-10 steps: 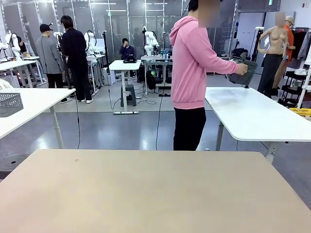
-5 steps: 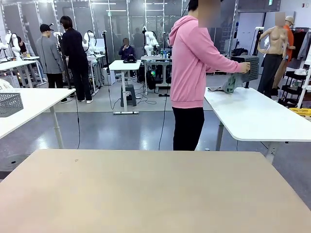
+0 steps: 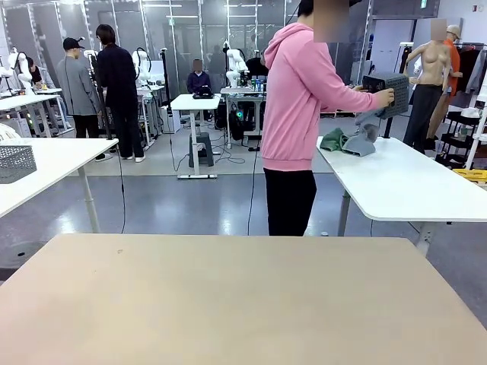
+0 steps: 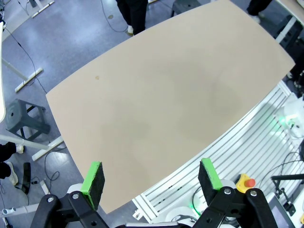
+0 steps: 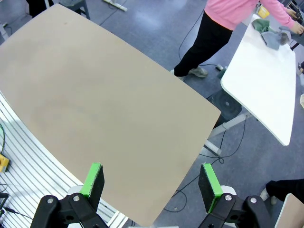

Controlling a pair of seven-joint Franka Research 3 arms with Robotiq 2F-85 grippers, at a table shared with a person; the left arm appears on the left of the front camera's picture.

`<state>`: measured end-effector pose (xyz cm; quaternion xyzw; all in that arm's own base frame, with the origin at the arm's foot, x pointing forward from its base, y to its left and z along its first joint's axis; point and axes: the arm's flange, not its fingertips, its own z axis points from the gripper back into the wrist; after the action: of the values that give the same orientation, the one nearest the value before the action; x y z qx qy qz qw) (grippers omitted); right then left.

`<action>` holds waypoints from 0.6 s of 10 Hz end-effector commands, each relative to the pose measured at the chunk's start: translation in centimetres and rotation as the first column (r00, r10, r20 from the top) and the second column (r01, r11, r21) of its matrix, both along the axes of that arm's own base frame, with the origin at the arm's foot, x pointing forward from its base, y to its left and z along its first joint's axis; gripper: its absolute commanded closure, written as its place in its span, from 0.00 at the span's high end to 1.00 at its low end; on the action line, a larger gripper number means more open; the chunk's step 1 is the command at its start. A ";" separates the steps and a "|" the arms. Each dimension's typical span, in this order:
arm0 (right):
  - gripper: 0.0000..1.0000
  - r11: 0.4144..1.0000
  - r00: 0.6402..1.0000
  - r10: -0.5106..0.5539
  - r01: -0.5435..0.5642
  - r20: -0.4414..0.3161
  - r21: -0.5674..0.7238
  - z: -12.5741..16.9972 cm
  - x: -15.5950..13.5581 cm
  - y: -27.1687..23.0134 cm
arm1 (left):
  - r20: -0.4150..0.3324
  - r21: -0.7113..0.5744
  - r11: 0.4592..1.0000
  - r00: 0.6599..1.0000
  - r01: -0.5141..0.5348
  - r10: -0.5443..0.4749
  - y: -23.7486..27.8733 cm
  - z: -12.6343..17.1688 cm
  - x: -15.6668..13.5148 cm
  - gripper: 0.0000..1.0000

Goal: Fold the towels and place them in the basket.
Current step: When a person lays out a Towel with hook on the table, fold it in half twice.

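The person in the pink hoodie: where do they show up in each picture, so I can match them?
Front view: the person stands upper middle-right, beyond the beige table.
Right wrist view: the person is at top right, by the table's far edge.
Left wrist view: dark legs at the top edge, probably theirs.
Shared landmark: the beige table.

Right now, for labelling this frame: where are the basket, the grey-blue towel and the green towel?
basket [image 3: 397, 86], front view, its mesh side wall.
grey-blue towel [image 3: 358, 144], front view, its heaped lower part.
green towel [image 3: 332, 140], front view, its crumpled middle.
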<state>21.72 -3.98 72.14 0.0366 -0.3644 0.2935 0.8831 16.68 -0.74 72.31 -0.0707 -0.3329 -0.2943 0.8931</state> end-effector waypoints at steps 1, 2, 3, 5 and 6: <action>1.00 1.000 1.000 -0.001 0.001 -0.001 0.000 0.1 0.1 0.0 | -0.002 0.005 1.000 1.000 -0.001 0.001 0.1 0.4 0.1 1.00; 1.00 1.000 1.000 -0.001 0.001 -0.001 0.000 0.1 0.1 0.0 | -0.002 0.005 1.000 1.000 -0.001 0.001 0.1 0.4 0.1 1.00; 1.00 1.000 1.000 -0.001 0.001 -0.001 0.000 0.1 0.1 0.0 | -0.002 0.005 1.000 1.000 -0.001 0.001 0.1 0.4 0.1 1.00; 1.00 1.000 1.000 -0.001 0.001 -0.001 0.000 0.1 0.1 0.0 | -0.002 0.005 1.000 1.000 -0.001 0.001 0.1 0.4 0.1 1.00; 1.00 1.000 1.000 -0.001 0.001 -0.001 0.000 0.1 0.1 0.0 | -0.002 0.005 1.000 1.000 -0.001 0.001 0.1 0.4 0.1 1.00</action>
<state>21.72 -3.98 72.14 0.0366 -0.3644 0.2935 0.8831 16.68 -0.74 72.31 -0.0707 -0.3329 -0.2943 0.8931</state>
